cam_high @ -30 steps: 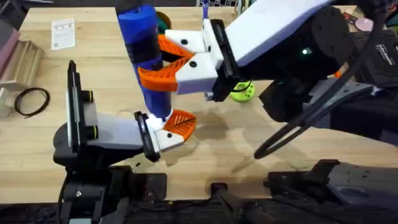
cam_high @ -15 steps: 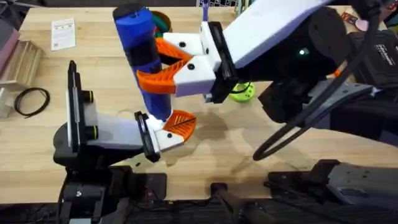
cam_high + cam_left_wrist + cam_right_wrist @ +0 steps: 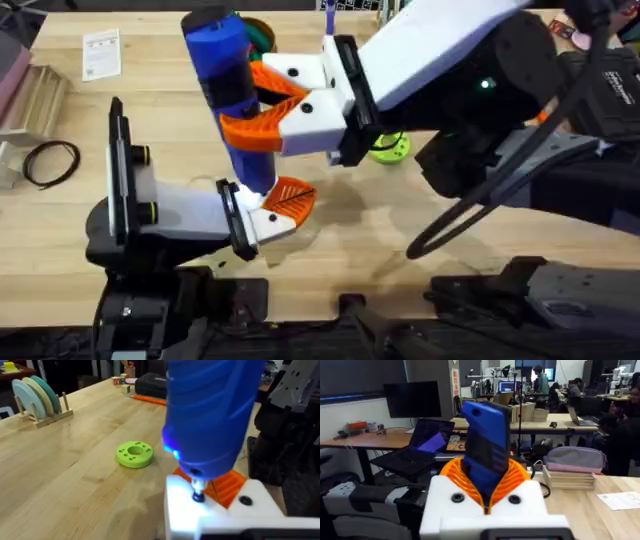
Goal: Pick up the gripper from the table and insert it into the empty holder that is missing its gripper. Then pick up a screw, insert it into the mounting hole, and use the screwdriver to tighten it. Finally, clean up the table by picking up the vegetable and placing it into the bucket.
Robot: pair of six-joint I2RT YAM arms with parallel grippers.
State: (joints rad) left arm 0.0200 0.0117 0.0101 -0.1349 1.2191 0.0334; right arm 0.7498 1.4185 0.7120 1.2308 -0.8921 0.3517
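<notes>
The blue screwdriver (image 3: 232, 90) stands nearly upright, and my right gripper (image 3: 262, 105) is shut on its body with both orange fingers (image 3: 520, 476). Its metal bit (image 3: 198, 491) presses down into the white holder (image 3: 200, 512) of my left gripper (image 3: 288, 205). The orange gripper tip (image 3: 291, 196) sits seated in that holder. A blue light glows at the screwdriver's nose (image 3: 172, 453). I cannot make out the screw under the bit. Part of the bucket (image 3: 263, 36) peeks out behind the screwdriver's top. The vegetable is out of view.
A green disc with holes (image 3: 390, 148) lies right of the screwdriver, under the right arm. At the table's left are a black cable coil (image 3: 50, 160), a paper slip (image 3: 100, 52) and a wooden rack (image 3: 30, 95). A plate rack (image 3: 40, 397) stands farther off.
The right gripper still holds the screwdriver's top tipped slightly to the left. The bit stays on the holder and the left arm has not moved.
</notes>
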